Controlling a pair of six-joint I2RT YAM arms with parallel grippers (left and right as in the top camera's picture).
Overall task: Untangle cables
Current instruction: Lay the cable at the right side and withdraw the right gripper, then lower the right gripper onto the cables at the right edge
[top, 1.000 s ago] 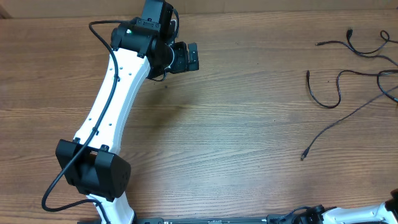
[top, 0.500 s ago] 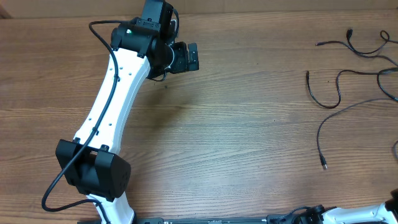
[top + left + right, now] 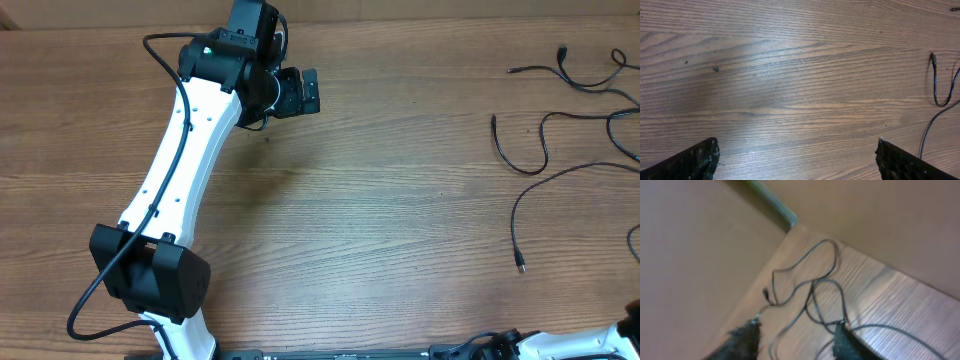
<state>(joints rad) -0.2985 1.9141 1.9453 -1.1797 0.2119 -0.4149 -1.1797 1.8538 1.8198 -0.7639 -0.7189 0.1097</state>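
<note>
Loose plug end (image 3: 520, 267) swung farther from left gripper (image 3: 311, 89), which sat idle, fingers spread. Cables (image 3: 546, 155) lay well right of left gripper, separation under way by my read. Right gripper (image 3: 795, 341) looked spread over them, though blurred. Next: pinch one strand, pull it clear. No readable writing

Thin black cables (image 3: 514, 228) by the right edge of the wooden counter (image 3: 400, 220) run out of the overhead picture, some ends still seen. The right wrist view is smeared; the right end effector (image 3: 796, 341) shows only two fuzzy dark fingertips, cropped below.
</note>
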